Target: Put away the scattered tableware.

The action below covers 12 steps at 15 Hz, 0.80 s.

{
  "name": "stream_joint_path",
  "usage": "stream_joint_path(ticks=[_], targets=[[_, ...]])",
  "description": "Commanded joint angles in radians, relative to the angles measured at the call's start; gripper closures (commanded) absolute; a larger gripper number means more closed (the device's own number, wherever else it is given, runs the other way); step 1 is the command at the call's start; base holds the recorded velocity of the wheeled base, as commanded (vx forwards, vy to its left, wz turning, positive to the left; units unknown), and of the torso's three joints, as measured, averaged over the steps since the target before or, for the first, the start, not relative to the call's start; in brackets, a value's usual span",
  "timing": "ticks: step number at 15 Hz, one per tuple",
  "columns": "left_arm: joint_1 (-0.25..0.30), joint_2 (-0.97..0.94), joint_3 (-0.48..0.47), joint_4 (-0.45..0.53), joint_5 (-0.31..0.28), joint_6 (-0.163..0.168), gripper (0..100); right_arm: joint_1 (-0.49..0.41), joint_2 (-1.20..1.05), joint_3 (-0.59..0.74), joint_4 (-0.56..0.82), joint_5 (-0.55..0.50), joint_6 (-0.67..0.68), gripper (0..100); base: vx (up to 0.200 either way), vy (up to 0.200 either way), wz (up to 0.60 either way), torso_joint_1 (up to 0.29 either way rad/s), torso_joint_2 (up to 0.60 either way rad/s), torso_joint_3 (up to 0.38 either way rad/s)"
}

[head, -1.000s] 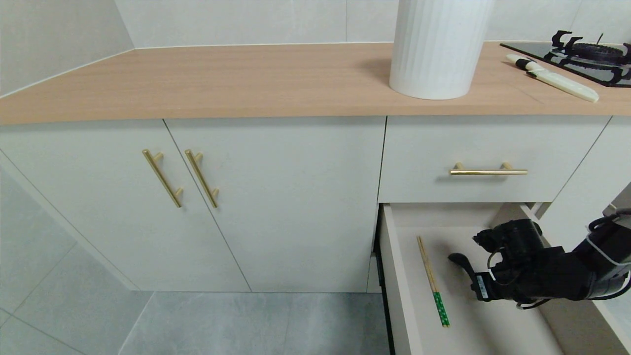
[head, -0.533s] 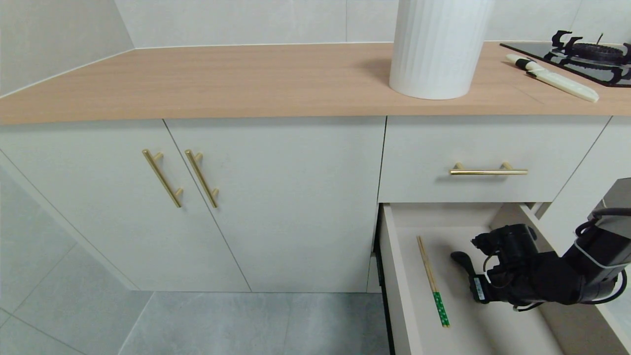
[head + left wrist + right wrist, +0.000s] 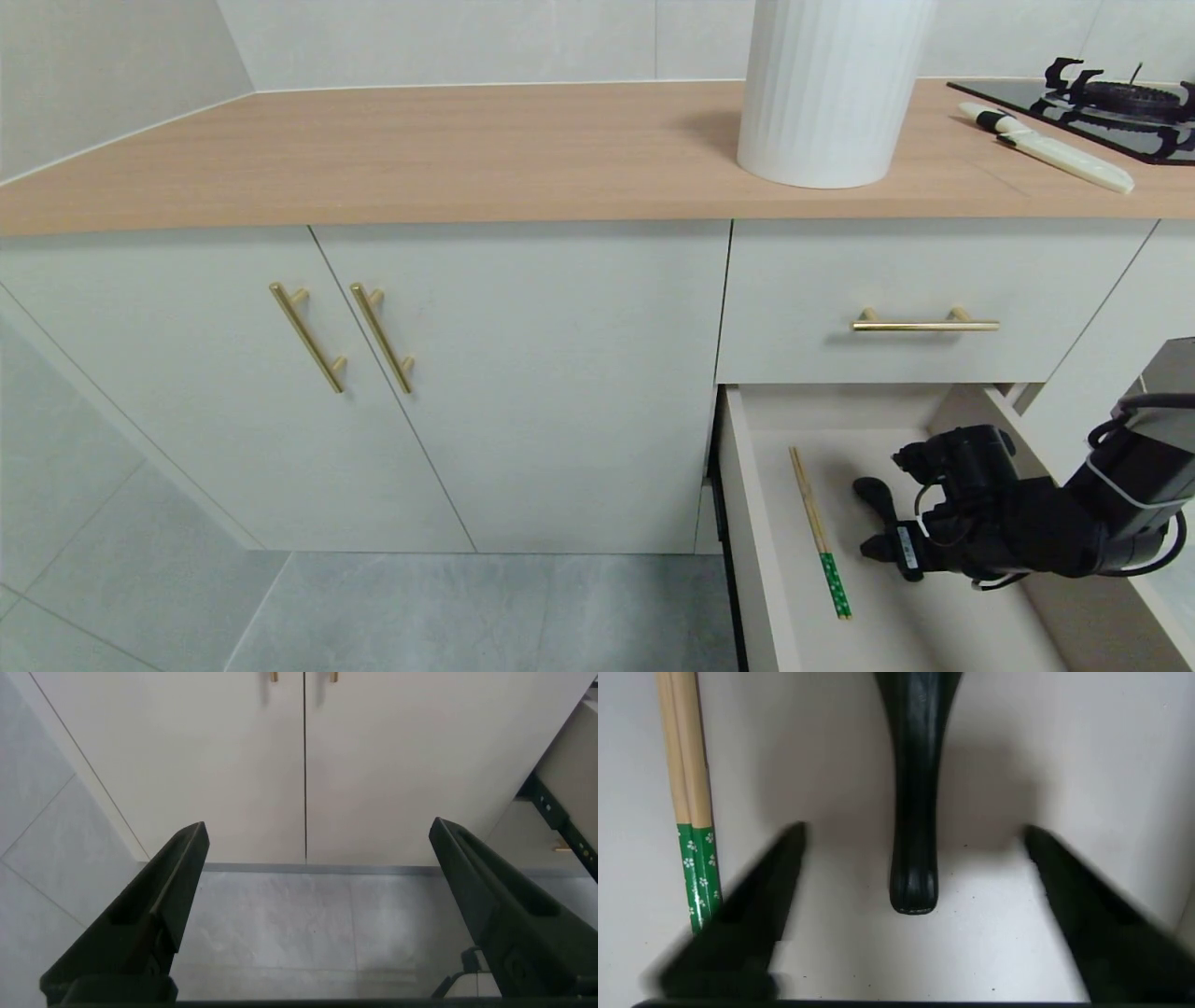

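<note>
The right gripper (image 3: 913,835) has just spread its jaws, releasing the black spoon (image 3: 873,492), which lies in the open drawer (image 3: 747,485) near the chopsticks (image 3: 820,534). The left gripper (image 3: 318,835) hangs with jaws released. A knife (image 3: 1050,149) on the tabletop (image 3: 467,149) is probably next.

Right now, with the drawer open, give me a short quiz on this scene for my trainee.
1. True or false: the right gripper is open above the black spoon.
2. What lies on the countertop between the white ribbed container and the gas stove?
3. The green-tipped chopsticks lie: A) on the countertop, B) in the open drawer, C) on the floor.
Key: 1 true; 2 a white-bladed knife; 3 B.
</note>
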Motion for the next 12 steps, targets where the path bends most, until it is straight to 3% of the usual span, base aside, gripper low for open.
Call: stream_joint_path(ticks=[1, 5, 12], targets=[[0.000, 0.000, 0.000, 0.000, 0.001, 0.000, 0, 0.000, -0.022, 0.002, -0.001, -0.006, 0.000, 0, 0.000, 0.000, 0.00, 0.000, 0.00, 0.000], [0.000, 0.000, 0.000, 0.000, 0.001, 0.000, 0, 0.080, -0.325, 0.095, 0.019, -0.087, -0.004, 0, 0.000, 0.000, 0.00, 0.000, 0.00, 0.000], [0.000, 0.000, 0.000, 0.000, 0.001, 0.000, 0, 0.088, -0.691, 0.187, 0.249, -0.081, -0.001, 0, 0.000, 0.000, 0.00, 0.000, 0.00, 0.000]])
